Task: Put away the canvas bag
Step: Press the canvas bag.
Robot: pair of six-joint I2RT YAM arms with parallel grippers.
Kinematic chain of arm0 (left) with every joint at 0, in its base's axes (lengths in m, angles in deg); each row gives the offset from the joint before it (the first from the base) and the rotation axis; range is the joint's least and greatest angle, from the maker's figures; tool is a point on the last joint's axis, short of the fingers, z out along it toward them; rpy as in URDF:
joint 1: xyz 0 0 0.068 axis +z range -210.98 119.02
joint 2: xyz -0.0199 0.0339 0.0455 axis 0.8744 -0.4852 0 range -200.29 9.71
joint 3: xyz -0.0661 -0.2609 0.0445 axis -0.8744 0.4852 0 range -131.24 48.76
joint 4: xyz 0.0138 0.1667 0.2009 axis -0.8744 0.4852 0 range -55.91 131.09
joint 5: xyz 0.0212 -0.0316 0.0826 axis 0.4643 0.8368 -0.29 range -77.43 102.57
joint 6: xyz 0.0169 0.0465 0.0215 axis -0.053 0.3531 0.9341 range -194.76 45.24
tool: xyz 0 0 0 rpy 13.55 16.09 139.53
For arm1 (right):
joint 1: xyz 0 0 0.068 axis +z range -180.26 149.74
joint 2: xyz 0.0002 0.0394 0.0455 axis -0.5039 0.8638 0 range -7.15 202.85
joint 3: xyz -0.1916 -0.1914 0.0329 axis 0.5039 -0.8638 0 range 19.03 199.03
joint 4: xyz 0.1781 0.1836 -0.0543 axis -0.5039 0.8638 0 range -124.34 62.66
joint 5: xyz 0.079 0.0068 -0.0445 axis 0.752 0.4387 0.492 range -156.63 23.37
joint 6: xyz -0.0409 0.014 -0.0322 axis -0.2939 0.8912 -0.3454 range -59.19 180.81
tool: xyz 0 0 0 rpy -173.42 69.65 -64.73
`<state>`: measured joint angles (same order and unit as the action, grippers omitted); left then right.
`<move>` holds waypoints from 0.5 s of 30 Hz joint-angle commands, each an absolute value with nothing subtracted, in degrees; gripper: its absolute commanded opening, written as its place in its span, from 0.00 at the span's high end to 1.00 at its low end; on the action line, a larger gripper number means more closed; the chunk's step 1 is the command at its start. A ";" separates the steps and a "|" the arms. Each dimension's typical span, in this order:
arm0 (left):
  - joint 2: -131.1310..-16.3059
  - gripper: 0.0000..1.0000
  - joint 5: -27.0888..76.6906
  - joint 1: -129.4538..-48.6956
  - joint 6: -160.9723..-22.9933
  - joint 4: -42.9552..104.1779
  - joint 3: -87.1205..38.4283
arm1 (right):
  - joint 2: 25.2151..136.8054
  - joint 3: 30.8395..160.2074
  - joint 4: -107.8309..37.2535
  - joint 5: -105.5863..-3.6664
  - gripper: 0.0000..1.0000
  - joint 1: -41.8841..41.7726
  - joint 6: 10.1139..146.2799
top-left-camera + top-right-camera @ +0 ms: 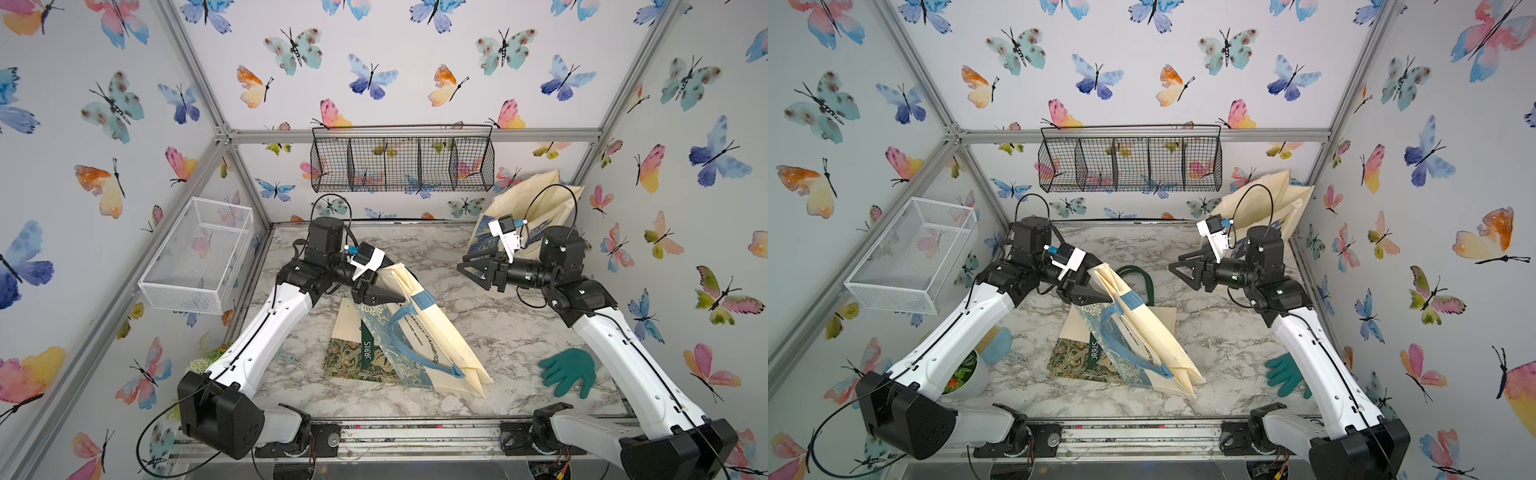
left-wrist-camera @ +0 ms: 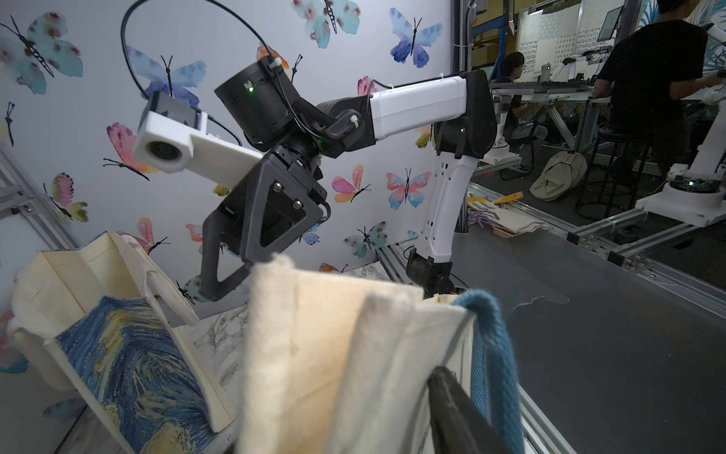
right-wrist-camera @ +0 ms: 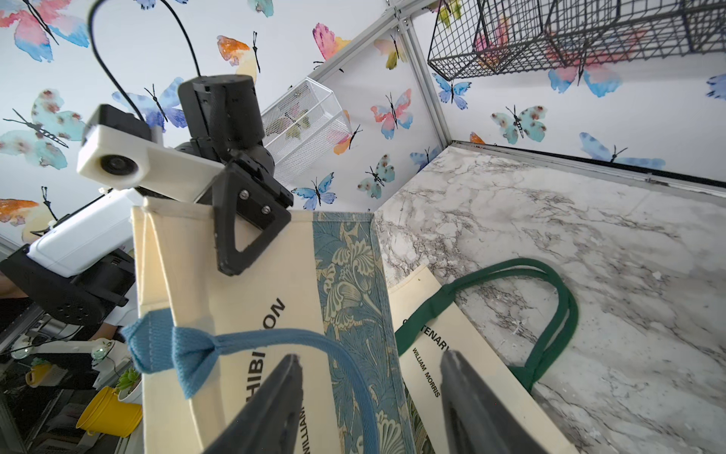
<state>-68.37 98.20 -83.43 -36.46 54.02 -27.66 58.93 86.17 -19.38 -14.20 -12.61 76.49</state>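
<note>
The canvas bag (image 1: 440, 336) (image 1: 1158, 332) is cream with a blue floral panel and blue handles (image 3: 275, 338). It hangs tilted above the marble table (image 1: 498, 324), its bottom corner touching down at the front. My left gripper (image 1: 397, 293) (image 1: 1106, 296) is shut on the bag's top edge; in the left wrist view one finger (image 2: 451, 405) presses the cloth (image 2: 314, 353), the other is hidden behind it. My right gripper (image 1: 471, 276) (image 3: 369, 359) is open in the air to the right of the bag's top, holding nothing.
A second cream bag with green handles (image 3: 561, 298) lies flat under the held one. A third bag with a blue swirl print (image 1: 536, 203) leans in the back right corner. A black wire basket (image 1: 402, 164) and a white mesh basket (image 1: 199, 257) hang on the walls. A green glove (image 1: 569, 372) lies front right.
</note>
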 commanded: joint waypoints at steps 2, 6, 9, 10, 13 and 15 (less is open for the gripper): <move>-70.22 1.00 100.11 -83.04 -44.02 49.80 -31.26 | 56.59 85.21 -19.75 -15.33 0.41 -12.86 77.78; -71.40 1.00 99.79 -83.04 -49.34 46.73 -33.38 | 55.66 82.93 -21.60 -18.16 0.41 -12.86 80.29; -71.50 1.00 98.80 -82.78 -49.30 46.45 -34.11 | 54.77 80.45 -25.18 -18.95 0.42 -12.86 83.70; -71.52 1.00 98.79 -82.57 -49.43 46.32 -34.22 | 54.55 79.43 -26.63 -18.47 0.42 -12.86 85.16; -72.14 1.00 98.92 -81.99 -49.54 46.02 -34.81 | 54.59 78.12 -28.85 -17.16 0.42 -12.86 88.22; -72.51 1.00 98.84 -81.72 -49.54 45.63 -34.90 | 54.72 77.87 -29.83 -15.62 0.42 -12.81 89.57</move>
<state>-72.07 97.78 -82.30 -48.11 47.74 -33.28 55.21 78.06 -25.23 -17.22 -12.61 85.63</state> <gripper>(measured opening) 0.519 0.582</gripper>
